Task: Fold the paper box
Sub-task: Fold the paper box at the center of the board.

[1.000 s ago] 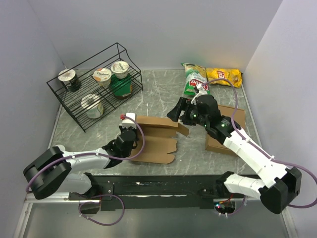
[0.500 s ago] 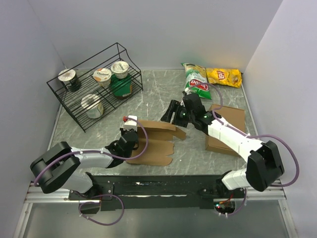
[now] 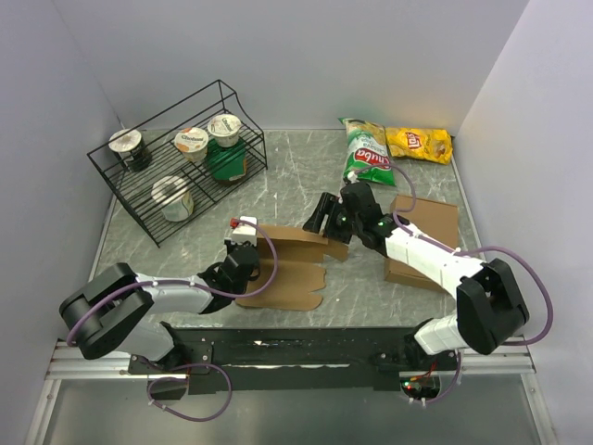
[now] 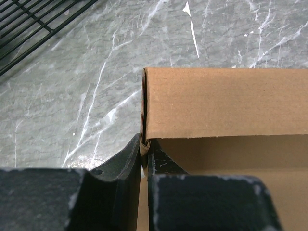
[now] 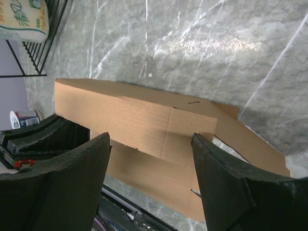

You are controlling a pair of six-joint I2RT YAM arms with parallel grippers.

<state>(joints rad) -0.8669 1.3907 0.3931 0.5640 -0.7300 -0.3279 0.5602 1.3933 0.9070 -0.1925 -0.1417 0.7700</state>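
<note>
Thin brown kraft cardboard paper box [image 3: 292,273] lies on the grey marbled table [image 3: 296,176], near centre, between my two arms. Base panel flat, far long panel raised along its crease. My left gripper [image 4: 143,150] is pinched narrow on the box's left corner, the raised panel's edge clamped between the two black fingers. My right gripper [image 5: 150,140] is spread wide over the panel's right end, holding nothing. Cannot tell whether its fingers touch the card.
</note>
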